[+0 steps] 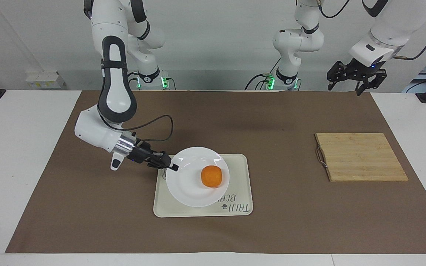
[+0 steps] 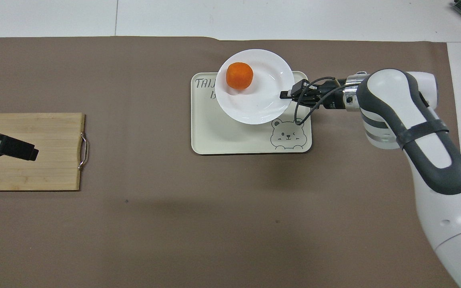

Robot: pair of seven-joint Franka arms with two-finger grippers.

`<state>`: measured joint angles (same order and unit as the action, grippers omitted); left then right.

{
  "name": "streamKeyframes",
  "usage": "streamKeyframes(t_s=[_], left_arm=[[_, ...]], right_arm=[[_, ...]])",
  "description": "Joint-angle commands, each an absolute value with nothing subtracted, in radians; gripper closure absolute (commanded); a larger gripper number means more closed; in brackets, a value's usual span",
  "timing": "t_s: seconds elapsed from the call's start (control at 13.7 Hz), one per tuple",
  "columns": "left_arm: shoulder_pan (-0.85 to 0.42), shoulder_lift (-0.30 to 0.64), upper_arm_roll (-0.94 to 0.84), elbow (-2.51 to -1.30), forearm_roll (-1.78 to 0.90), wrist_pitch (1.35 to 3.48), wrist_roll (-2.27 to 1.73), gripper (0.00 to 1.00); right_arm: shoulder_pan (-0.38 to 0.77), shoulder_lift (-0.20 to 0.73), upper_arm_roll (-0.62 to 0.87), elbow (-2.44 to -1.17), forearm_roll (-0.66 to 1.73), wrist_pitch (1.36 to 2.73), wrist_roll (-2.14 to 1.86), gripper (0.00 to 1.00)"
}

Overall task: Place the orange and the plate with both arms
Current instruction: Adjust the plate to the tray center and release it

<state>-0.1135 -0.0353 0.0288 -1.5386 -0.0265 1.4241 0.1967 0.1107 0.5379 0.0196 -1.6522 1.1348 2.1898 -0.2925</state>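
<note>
Your right tool [image 1: 173, 168] is clamped on the rim of the round glossy white plate [image 1: 190, 192], at the edge toward the right arm's end of the bench. The plate hangs above the cream rectangular tray with the bear drawing [image 1: 240, 173], and the small bright-orange fruit [image 1: 211, 176] sits loose in its well, off-centre, away from the grip. Judging from the shadow under it, the plate is not yet down.

Lower it slowly and keep it level: a one-sided rim grip lets the unheld edge sag, and the round orange would roll toward it. Centre the plate inside the tray's raised border before you descend, so no edge lands on the lip. Release only once the plate rests flat, then draw straight back.

Your left tool [image 1: 356, 75] waits with fingers spread, raised above the bench edge near the bamboo cutting board [image 1: 361, 157].
</note>
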Motion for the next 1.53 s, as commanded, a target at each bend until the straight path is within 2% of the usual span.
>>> streamKeyframes(t_s=[0.0, 0.36, 0.73, 0.95, 1.46], left_arm=[[-0.114, -0.037, 0.031, -1.534, -0.034, 1.427, 0.192, 0.00], [-0.114, -0.038, 0.031, -1.534, -0.034, 1.427, 0.192, 0.00], [-0.114, -0.037, 0.031, -1.534, -0.034, 1.427, 0.192, 0.00], [-0.114, -0.038, 0.031, -1.534, -0.034, 1.427, 0.192, 0.00], [-0.114, -0.038, 0.031, -1.534, -0.034, 1.427, 0.192, 0.00]], right_arm=[[0.135, 0.577, 0.031, -1.614, 1.132, 2.226, -0.265, 1.00], [0.138, 0.561, 0.029, -1.661, 1.132, 2.214, -0.313, 1.00], [0.127, 0.508, 0.029, -1.781, 1.134, 2.201, -0.400, 1.00], [0.120, 0.492, 0.029, -1.805, 1.135, 2.166, -0.422, 1.00], [0.110, 0.469, 0.028, -1.861, 1.135, 2.184, -0.453, 1.00]])
